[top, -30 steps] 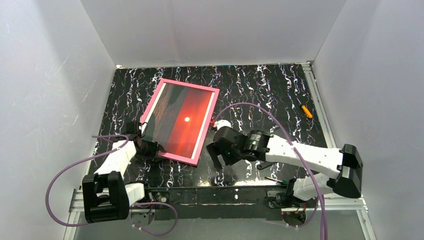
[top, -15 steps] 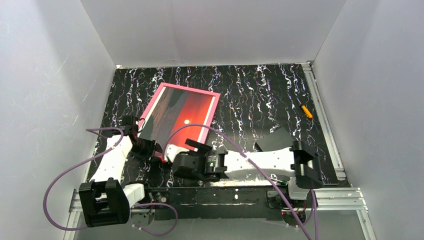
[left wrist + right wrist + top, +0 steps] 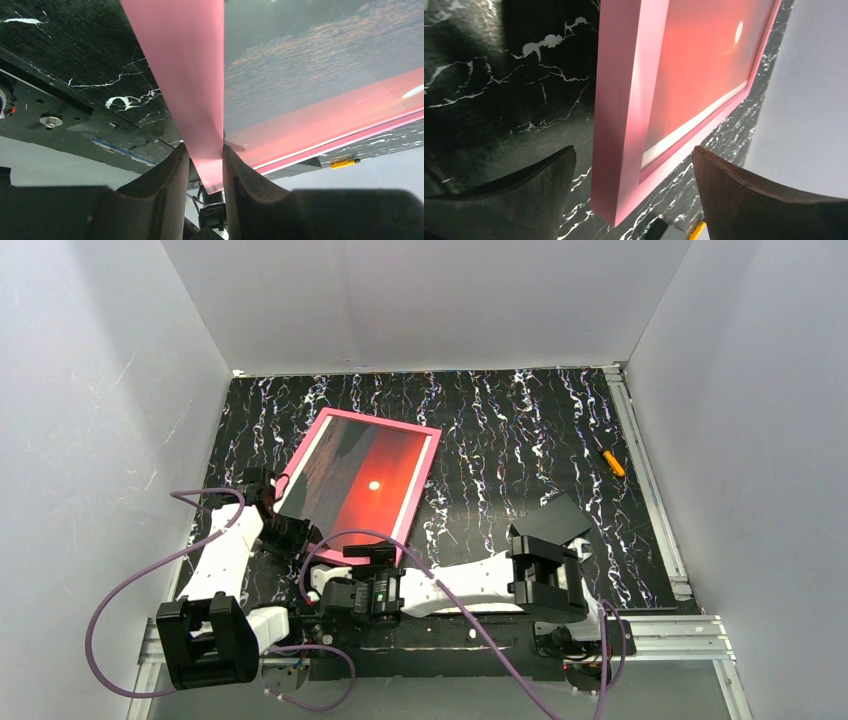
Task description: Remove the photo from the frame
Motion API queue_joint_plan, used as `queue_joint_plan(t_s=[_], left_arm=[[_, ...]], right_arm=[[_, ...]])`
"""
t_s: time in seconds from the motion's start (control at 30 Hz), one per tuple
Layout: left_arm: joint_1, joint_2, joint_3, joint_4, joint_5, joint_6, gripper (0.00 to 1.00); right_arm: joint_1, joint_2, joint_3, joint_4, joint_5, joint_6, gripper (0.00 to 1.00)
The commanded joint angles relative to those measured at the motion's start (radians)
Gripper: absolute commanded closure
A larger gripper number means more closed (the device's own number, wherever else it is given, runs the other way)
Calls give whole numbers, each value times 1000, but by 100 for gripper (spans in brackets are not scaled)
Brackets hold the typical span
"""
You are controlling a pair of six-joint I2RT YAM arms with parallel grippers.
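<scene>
On the left half of the black marbled surface (image 3: 520, 440), toward 10 o'clock from its middle in the top view, you have the pink frame (image 3: 385, 420) with the photo (image 3: 365, 485) seated in it, the red-orange sunset and small white sun facing up. The photo's thin white border shows along the 3 o'clock side. Your left hand (image 3: 292, 536) sits at the frame's 7 o'clock corner. From the left wrist you can see its two dark fingers (image 3: 170, 170) pressed together on the pink rail (image 3: 200, 100), which runs up between them with the print (image 3: 320, 65) just to its 3 o'clock side. Your right arm reaches across the near edge of the surface, and your right hand (image 3: 335, 582) lies at the frame's 6 o'clock end, close beside the left hand. From the right wrist its fingers (image 3: 539, 180) are spread wide, one on each side of a corner of the frame (image 3: 621, 125), and neither one clearly touches the pink wood. The photo (image 3: 704, 65) fills the opening beyond that corner. The near end of the frame looks lifted a little off the surface, though you cannot be sure of that from these views. Well apart from all this, at 2 o'clock near the right rail, a small orange-handled tool (image 3: 612, 462) lies flat.
</scene>
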Motion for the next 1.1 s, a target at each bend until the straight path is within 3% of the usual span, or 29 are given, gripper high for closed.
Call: queue_joint_plan(t_s=[0.0, 0.33, 0.8, 0.87, 0.93, 1.03, 1.07], left_arm=[[3, 7, 36, -163, 71, 30, 100], [1, 3, 40, -182, 64, 26, 100], [3, -19, 80, -213, 78, -1, 99], [1, -20, 94, -202, 96, 3, 75], [2, -30, 120, -185, 111, 22, 45], [2, -70, 180, -170, 98, 60, 15], [2, -84, 201, -164, 89, 80, 8]], right_arm=[[9, 35, 50, 60, 167, -63, 9], [9, 132, 109, 117, 291, -149, 12], [-6, 128, 96, 213, 363, -221, 12], [-16, 118, 92, 217, 363, -225, 12], [-23, 102, 84, 215, 359, -223, 12], [-34, 71, 68, 200, 351, -198, 12], [-39, 58, 59, 194, 346, -185, 6]])
